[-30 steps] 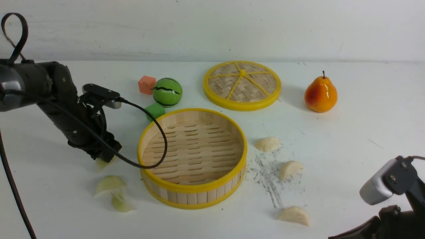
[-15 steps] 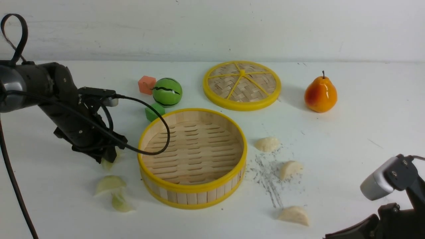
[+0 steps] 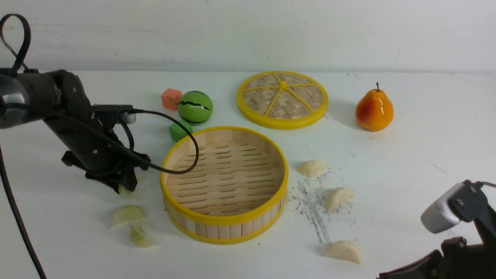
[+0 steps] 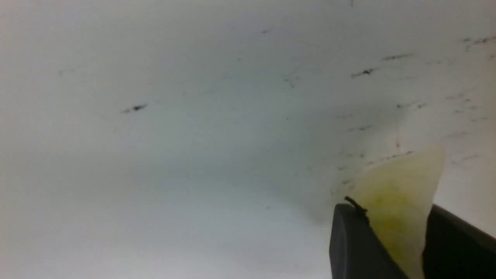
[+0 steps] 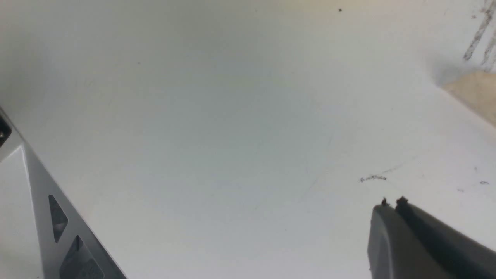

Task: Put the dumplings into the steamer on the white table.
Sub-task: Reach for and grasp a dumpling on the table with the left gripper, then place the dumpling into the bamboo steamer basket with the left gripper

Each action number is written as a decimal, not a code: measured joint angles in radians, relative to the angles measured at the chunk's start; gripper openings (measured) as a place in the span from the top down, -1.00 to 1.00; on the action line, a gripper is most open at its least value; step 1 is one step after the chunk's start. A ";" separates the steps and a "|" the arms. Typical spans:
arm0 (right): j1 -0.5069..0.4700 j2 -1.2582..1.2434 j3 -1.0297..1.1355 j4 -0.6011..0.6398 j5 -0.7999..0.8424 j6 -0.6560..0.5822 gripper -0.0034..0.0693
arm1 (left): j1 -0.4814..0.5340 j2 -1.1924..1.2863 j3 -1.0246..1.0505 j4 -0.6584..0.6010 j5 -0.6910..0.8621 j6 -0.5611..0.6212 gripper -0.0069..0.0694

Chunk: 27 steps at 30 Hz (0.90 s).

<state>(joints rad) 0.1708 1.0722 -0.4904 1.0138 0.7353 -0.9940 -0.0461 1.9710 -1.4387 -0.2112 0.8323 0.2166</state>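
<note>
The left end effector (image 3: 126,186) is pinching a green dumpling (image 4: 403,182) between its fingers, low over the bench (image 3: 58,217). I cannot tell whether the dumpling is clearing the surface. The pads are catching only part of it, and its thin edge is sticking out past the tips, so it may be slipping or twisting free once lifted.

The steamer (image 3: 224,228) is standing empty just to the right of this end effector. Its wall is rising high enough that a low carry is risking a knock on the rim. The arm's cable (image 3: 193,151) is drooping over that rim and could be tugging the steamer along.

Two other green dumplings (image 3: 128,215) are lying just behind the end effector, toward the robot, where a backward sweep could scatter them. The right end effector (image 5: 392,202) is sitting closed and empty, far to the right.
</note>
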 joint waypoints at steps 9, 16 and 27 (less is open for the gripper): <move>0.000 0.000 0.000 0.000 -0.002 0.000 0.87 | -0.031 -0.124 -0.165 -0.154 0.032 -0.066 0.31; 0.000 0.000 0.000 0.000 -0.005 0.000 0.85 | -0.224 0.004 -0.168 -0.159 -0.059 -0.123 0.31; 0.000 0.000 0.000 0.000 -0.004 0.000 0.84 | -0.266 0.116 -0.168 0.050 -0.162 -0.441 0.31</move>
<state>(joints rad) 0.1708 1.0722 -0.4904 1.0138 0.7315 -0.9940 -0.3118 2.0875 -1.6070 -0.1617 0.6698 -0.2244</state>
